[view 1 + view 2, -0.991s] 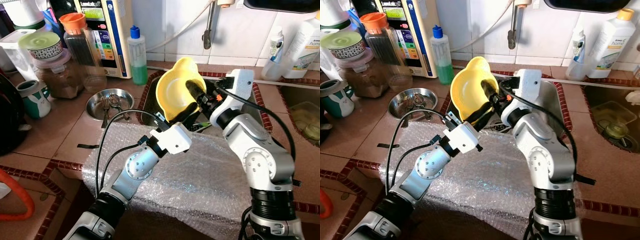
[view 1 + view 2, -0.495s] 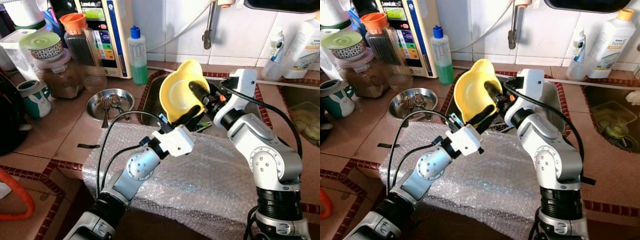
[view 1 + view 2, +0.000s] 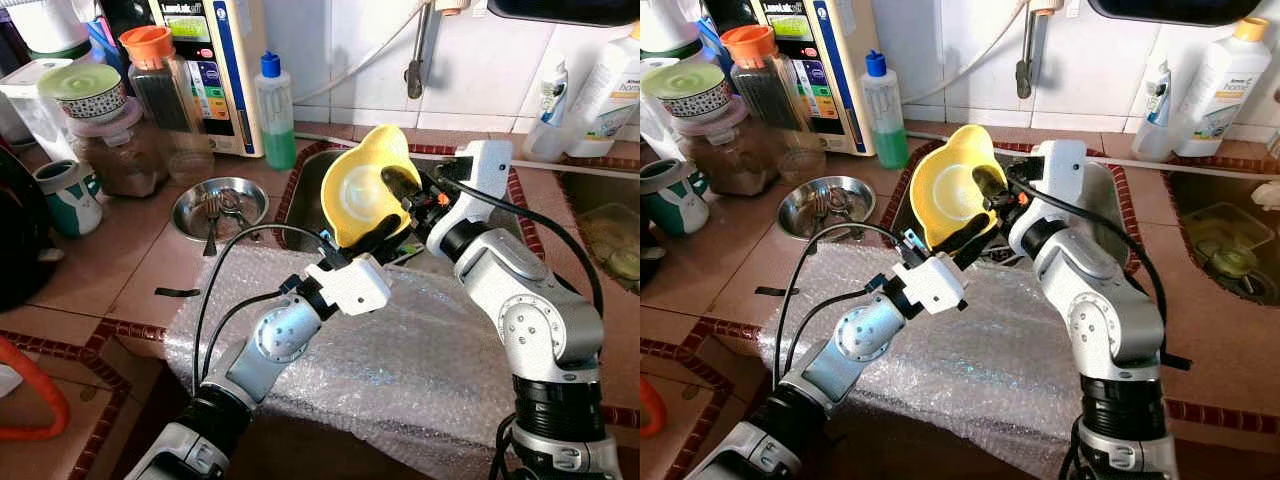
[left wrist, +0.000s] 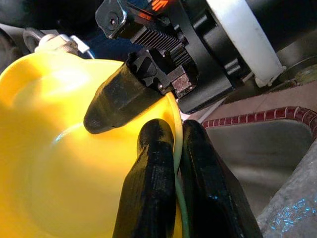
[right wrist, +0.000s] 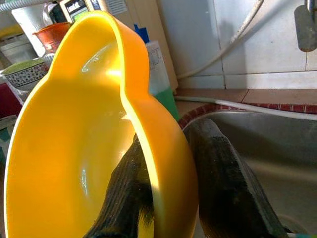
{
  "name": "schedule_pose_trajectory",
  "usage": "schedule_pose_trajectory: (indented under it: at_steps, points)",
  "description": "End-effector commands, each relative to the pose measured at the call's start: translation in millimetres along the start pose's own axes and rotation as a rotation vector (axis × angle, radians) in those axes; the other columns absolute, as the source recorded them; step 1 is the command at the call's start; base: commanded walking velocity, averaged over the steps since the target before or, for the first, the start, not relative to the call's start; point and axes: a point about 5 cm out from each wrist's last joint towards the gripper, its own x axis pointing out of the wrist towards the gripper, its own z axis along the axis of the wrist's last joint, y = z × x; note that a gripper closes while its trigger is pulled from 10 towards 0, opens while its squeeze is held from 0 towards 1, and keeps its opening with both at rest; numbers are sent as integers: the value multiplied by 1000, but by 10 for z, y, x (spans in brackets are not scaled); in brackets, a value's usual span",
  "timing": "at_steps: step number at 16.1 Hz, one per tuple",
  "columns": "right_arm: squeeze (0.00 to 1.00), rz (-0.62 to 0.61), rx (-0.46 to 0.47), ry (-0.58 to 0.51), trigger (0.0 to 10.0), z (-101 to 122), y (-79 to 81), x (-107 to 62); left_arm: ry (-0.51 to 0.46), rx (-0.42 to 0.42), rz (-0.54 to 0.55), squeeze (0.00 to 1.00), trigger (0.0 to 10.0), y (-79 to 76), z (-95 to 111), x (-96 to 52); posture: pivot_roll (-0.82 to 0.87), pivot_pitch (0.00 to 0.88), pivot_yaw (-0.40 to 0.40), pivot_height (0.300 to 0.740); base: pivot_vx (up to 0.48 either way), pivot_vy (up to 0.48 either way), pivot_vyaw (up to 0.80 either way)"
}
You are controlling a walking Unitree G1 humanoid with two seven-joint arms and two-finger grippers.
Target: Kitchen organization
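While the yellow bowl [image 3: 365, 190] is held tilted on edge above the sink [image 3: 310, 185] at the frame's upper centre, its rim is clenched by both the left pincer [image 4: 173, 163] and the right pincer [image 5: 171, 193]. It is judged light, stiff, glossy plastic, likely slippery, best taken at its thin wavy rim. Crinkled bubble wrap [image 3: 420, 370] is spread over the tiled counter [image 3: 110, 270] below.
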Motion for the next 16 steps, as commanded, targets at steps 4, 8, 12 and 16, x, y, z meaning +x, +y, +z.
schedule_pose_trajectory:
  at_steps: [4,8,12,16]
  points:
    - [0,-145,-41,-32,0,5,-173,-47,-22,-46,51,1000,10000,64,12,-31,-141,49,58,740,0,0,0]
    - [0,-245,-70,-59,0,-19,-248,-57,-49,-78,57,1000,10000,70,55,-27,-139,52,61,740,0,0,0]
    - [0,-399,-171,-99,0,-69,-428,4,-58,-132,86,1000,10000,102,97,7,-145,56,63,740,0,0,0]
    - [0,-486,-371,-88,0,-250,-633,68,46,-250,140,1000,10000,125,-50,-104,-132,57,63,740,0,0,0]
